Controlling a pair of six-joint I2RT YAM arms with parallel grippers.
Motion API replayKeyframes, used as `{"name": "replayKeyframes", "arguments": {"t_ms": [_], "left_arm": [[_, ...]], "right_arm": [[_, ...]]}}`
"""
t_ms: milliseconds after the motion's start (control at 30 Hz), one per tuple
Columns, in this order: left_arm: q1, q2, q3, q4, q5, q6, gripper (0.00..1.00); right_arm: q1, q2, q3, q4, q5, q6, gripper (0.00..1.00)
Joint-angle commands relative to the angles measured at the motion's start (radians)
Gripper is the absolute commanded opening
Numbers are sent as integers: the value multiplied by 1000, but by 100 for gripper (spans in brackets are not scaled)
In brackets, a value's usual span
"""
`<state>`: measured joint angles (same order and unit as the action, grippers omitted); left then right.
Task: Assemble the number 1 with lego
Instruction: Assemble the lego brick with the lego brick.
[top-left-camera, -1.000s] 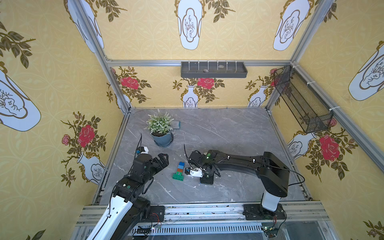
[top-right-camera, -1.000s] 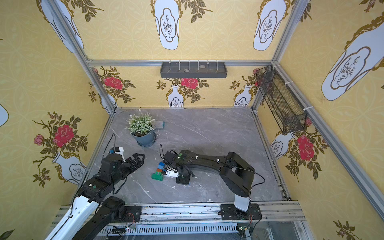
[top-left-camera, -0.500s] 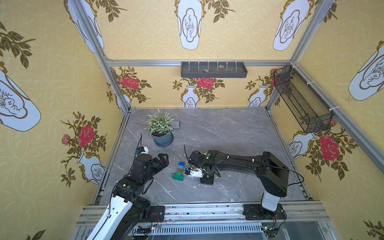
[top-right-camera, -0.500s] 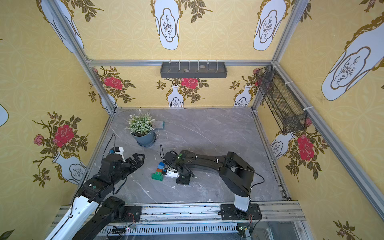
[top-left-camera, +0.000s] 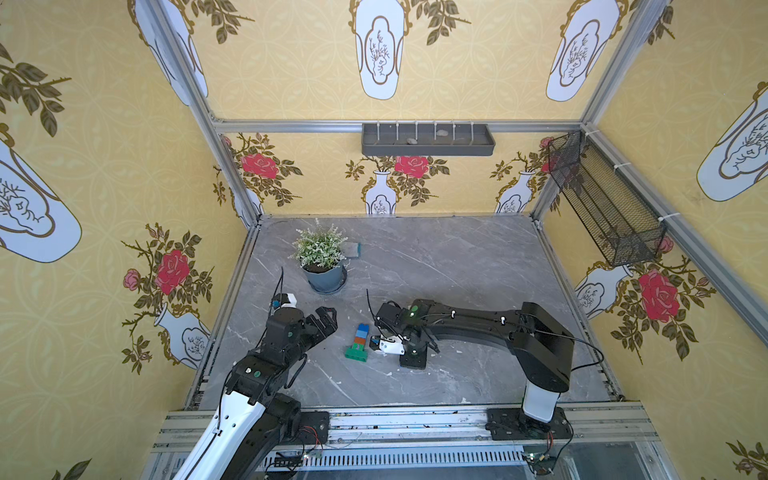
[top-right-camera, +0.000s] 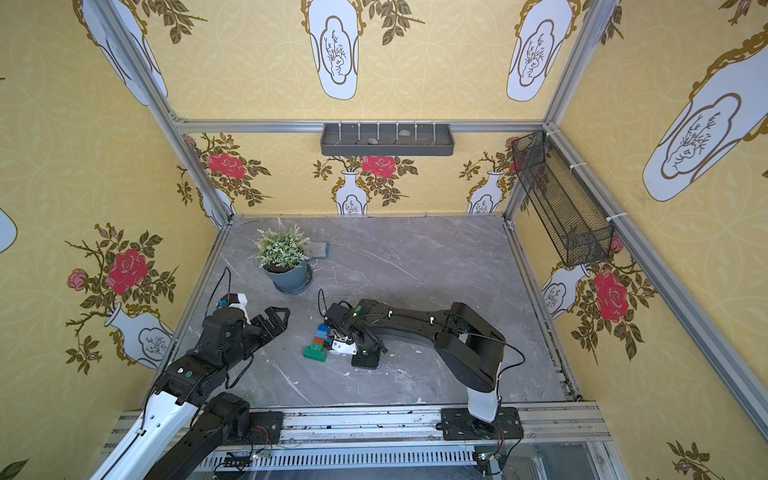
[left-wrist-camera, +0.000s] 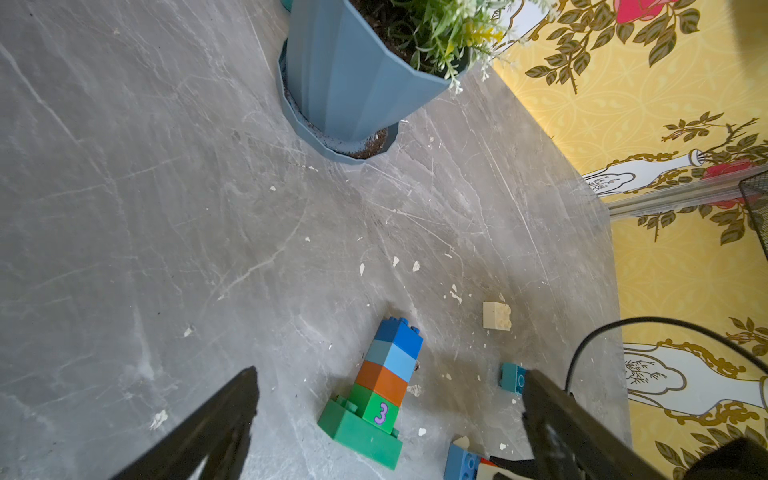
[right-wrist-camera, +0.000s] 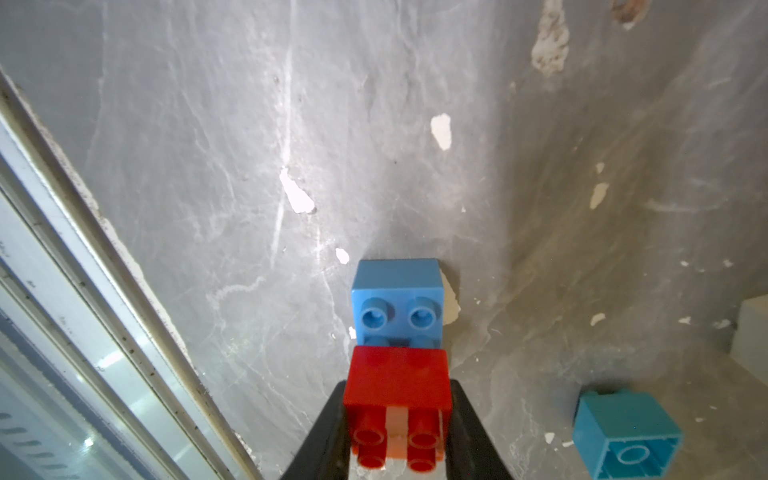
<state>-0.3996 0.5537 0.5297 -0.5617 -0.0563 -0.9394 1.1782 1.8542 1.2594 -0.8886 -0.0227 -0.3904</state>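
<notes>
1. Pinching the red brick (right-wrist-camera: 397, 376), right gripper (right-wrist-camera: 398, 415) sits just over a blue brick (right-wrist-camera: 399, 299).
2. Left gripper (top-left-camera: 328, 321) gapes empty, lower left in a top view; lego stack (top-left-camera: 357, 343) lower centre.
3. Risk: unanchored blue brick skids when pressed, so the studs miss.

L gripper (top-left-camera: 329, 320) hangs over the grey table (top-left-camera: 457, 270) w/ jaws spread wide, near the lego stack (top-left-camera: 357, 341) but clear of it. I read the stack as blue at the far end, then lt blue, orange, green, wide green base. R gripper (top-left-camera: 376, 343) sits low, just beside the base; it's pinching a red brick. Potted plant (top-left-camera: 322, 266) is further back
</notes>
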Motion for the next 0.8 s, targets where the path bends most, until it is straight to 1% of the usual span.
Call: {"name": "replayKeyframes", "arguments": {"t_ms": [0, 33, 67, 133, 233, 333, 567, 633, 767], "left_arm": [[1, -5, -7, -7, -11, 13, 99], [1, -7, -7, -9, -13, 13, 100], [1, -8, -6, -9, -13, 14, 100], [1, -9, -7, -9, -13, 13, 100], [1, -6, -7, -6, -13, 14, 99], [1, -3, -3, -4, -11, 13, 99], [-1, -1, 0, -6, -7, 17, 100], [0, -1, 1, -6, -7, 19, 100], [0, 3, 5, -3, 1, 28, 100]], "right_arm": [[3, 24, -11, 32, 8, 4, 0], [3, 22, -11, 33, 7, 4, 1], [3, 19, -11, 36, 8, 6, 3], [3, 8, -13, 45, 8, 10, 15], [3, -12, -16, 63, 12, 18, 30], [1, -32, -17, 81, 24, 25, 40], [3, -67, -23, 93, 23, 34, 55], [1, -79, -25, 97, 16, 37, 58], [0, -129, -28, 113, -12, 60, 60]]}}
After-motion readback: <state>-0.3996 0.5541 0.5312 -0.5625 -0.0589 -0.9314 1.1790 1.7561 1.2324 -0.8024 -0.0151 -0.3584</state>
